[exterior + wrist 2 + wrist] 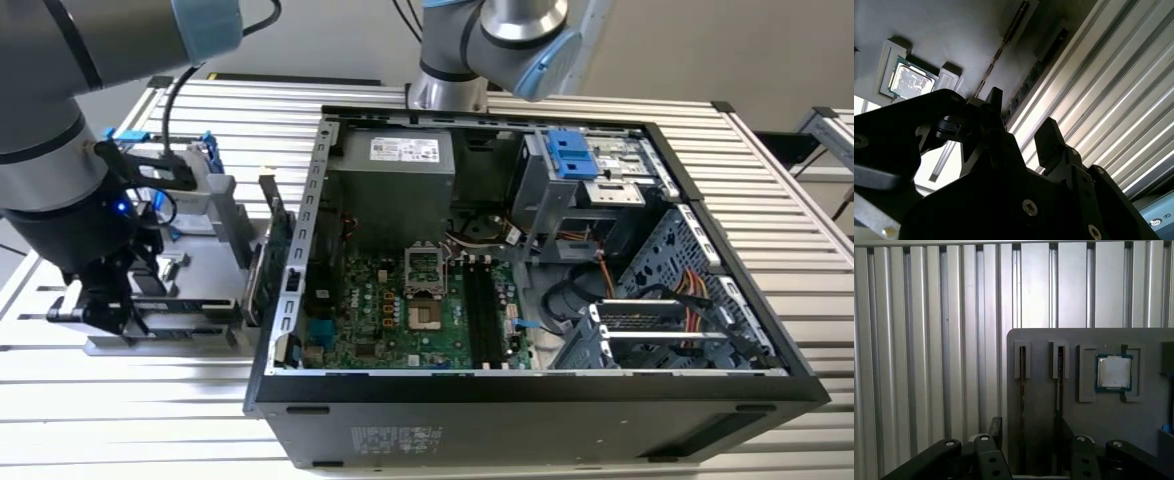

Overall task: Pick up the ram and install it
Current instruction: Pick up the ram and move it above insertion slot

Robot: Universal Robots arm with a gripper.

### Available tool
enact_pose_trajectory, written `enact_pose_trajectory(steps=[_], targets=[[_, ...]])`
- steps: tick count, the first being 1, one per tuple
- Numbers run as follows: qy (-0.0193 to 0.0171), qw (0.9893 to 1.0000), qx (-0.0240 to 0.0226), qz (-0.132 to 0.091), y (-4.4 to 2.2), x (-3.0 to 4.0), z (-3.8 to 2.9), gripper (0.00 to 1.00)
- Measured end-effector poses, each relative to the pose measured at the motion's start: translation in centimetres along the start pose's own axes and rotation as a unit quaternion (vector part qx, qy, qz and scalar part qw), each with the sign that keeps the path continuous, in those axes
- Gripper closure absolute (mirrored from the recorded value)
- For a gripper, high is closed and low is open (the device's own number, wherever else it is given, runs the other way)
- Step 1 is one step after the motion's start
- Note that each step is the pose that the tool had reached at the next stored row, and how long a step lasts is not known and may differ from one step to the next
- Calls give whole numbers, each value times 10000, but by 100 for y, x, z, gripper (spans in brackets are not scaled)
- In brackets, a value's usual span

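At the exterior view's left, the arm is seen lowered over a grey parts holder (187,338), and the gripper (100,305) is poised just above it. The open computer case (534,395) fills the middle of that view on the slatted metal table (761,190). Its motherboard (400,310) is exposed, and long black memory slots (483,310) are seen running along the board.

In the first wrist view the holder (1044,405) is looked down on. Two narrow slots are cut side by side in it, and a square silver processor chip (1114,372) is seated in a pocket just beside them. The ram (1059,385) is stood on edge in the slot nearer the processor, as a thin dark strip. A thinner edge is seen in the other slot.

In the second wrist view the ram (1029,80) is caught as a dark line of small chips, and it runs towards the gap between the fingertips. The processor (910,80) is seen off to one side.

The gripper (1029,430) (1022,112) is spread wide and nothing is held. One finger (996,427) is placed beyond the holder's edge, and the other finger (1064,432) is over the slotted part. No contact with the ram is seen. Which of the two slots is straddled cannot be told.
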State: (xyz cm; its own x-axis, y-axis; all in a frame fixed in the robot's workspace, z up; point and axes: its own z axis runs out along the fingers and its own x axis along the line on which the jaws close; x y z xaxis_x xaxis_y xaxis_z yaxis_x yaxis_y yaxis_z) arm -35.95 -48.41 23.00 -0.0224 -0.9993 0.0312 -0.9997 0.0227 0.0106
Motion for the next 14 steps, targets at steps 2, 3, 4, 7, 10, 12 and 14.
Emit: enact_pose_trajectory(steps=[2, 3, 4, 7, 10, 12, 14], targets=[[0, 10000, -1, 0, 0, 13, 15, 0], [0, 10000, 0, 0, -1, 17, 23, 0], [0, 10000, 0, 0, -1, 22, 32, 0], [1, 10000, -1, 0, -1, 27, 83, 0], [0, 10000, 0, 0, -2, 26, 118, 0], [0, 10000, 0, 0, -2, 26, 140, 0], [0, 10000, 0, 1, -3, 25, 162, 0]])
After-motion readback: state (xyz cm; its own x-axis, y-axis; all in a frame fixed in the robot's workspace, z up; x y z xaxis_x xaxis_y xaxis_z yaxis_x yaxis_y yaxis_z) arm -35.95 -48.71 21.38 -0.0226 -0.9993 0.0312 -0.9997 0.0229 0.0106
